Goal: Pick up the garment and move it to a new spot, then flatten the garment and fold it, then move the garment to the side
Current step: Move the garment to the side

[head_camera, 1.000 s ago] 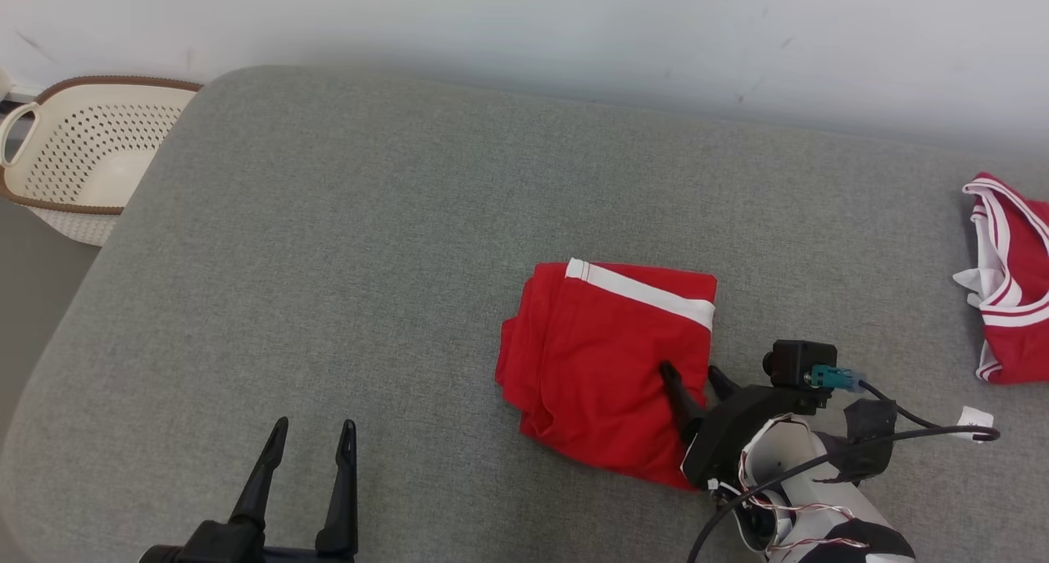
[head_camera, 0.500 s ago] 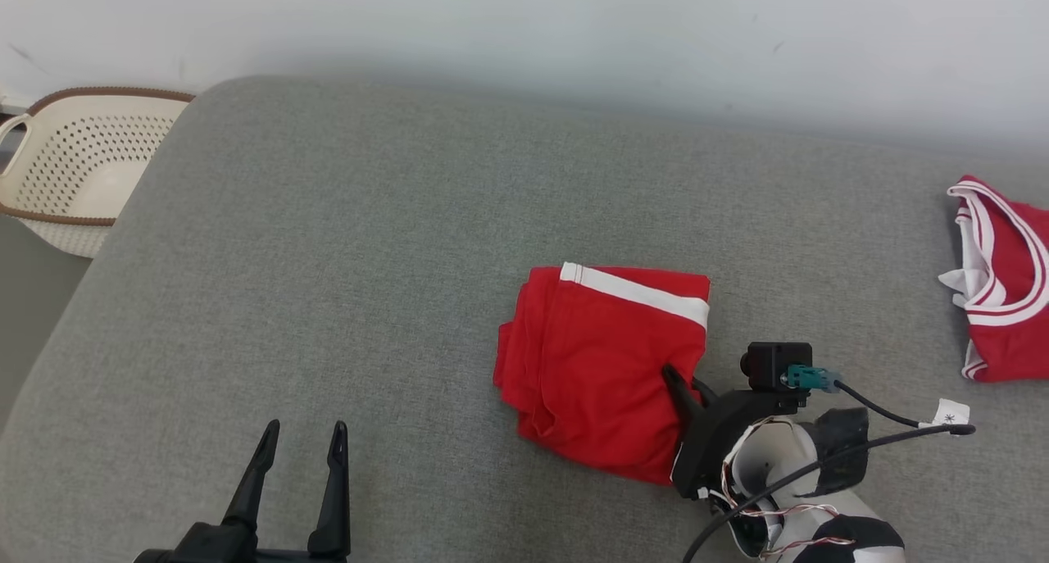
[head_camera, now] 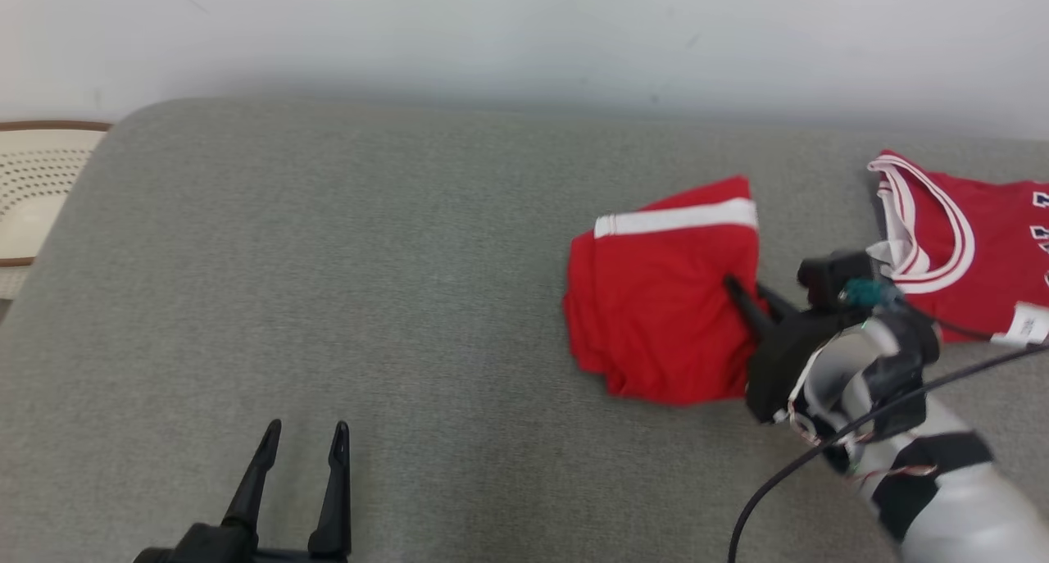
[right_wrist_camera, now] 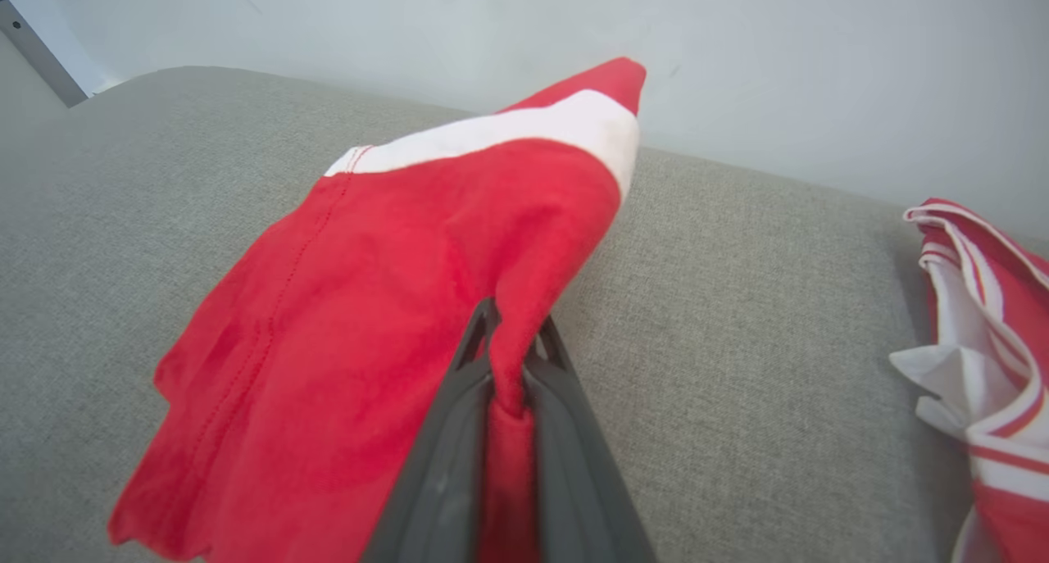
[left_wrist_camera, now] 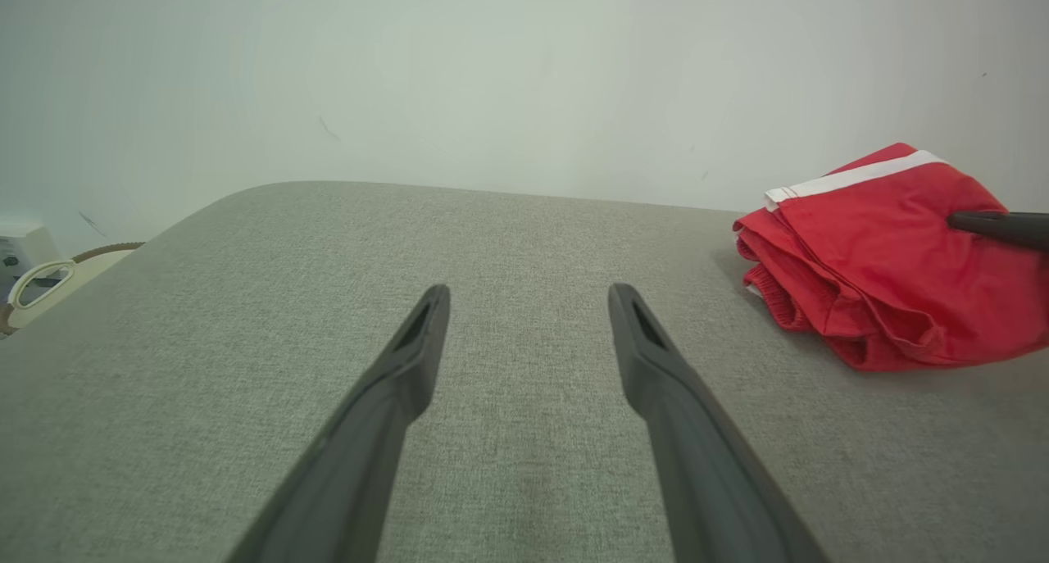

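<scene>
Item: garment, red shorts w/ white band, folded, on grey cushion, right of centre in head view.

R gripper: fingers pressed together on a fold at the garment's right edge. Right wrist view shows red cloth pinched between the two fingers and pulled into a ridge running from the grip toward the white band; far corner appears raised. Rest of garment drapes to the left of the fingers, lower part touching the cushion.

L gripper: fingers spread, nothing between them, over bare cushion at lower left, well apart from garment.

Red-and-white jersey lies just beside R gripper, on its right. Perforated basket at far left, off the cushion.
</scene>
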